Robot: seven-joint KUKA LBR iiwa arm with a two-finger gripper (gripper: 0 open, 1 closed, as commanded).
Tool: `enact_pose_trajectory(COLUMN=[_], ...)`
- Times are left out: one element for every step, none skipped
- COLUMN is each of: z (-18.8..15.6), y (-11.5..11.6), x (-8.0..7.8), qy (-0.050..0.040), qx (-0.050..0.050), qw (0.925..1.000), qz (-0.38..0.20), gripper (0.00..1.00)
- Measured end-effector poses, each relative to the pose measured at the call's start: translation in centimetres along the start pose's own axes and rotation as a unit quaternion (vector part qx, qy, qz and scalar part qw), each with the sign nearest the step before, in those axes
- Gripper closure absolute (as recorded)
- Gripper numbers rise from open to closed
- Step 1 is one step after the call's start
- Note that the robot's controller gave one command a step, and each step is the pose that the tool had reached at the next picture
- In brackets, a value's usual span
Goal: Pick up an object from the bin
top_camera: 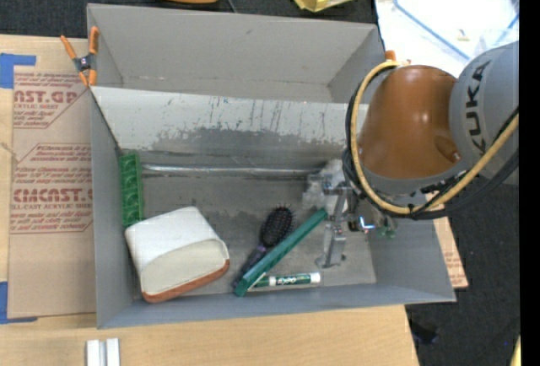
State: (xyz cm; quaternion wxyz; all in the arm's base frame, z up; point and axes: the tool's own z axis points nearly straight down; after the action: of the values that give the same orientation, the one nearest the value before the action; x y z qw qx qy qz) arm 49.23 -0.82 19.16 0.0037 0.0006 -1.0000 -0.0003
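Observation:
My gripper (334,244) hangs low at the right end of the bin floor, under the arm's orange cover. Its metal body stands just right of the upper end of a long green stick-like thing (291,246) that lies slanted from there down to the bin's front wall. A small black hairbrush (275,228) lies against the stick's left side. Along the front wall, below the stick, lies a white marker with a green cap (285,280). I see nothing held in the gripper.
A white pad with an orange underside (175,250) rests in the front left corner. A green studded strip (129,187) stands along the left wall. The arm's orange cover overhangs the bin's right wall.

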Motion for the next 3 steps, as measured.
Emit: enact_pose_trajectory(z=[-0.4,7.5,11.7], y=[0.0,-0.1,-3.4], x=[-0.2,-1.3,-2.6], qy=[-0.0040,-0.0045,-0.0083], qx=[0.000,0.001,0.001], qw=[1.0000,0.9961,0.9903], qz=[0.000,-0.088,-0.139], gripper=[0.00,0.00,0.00])
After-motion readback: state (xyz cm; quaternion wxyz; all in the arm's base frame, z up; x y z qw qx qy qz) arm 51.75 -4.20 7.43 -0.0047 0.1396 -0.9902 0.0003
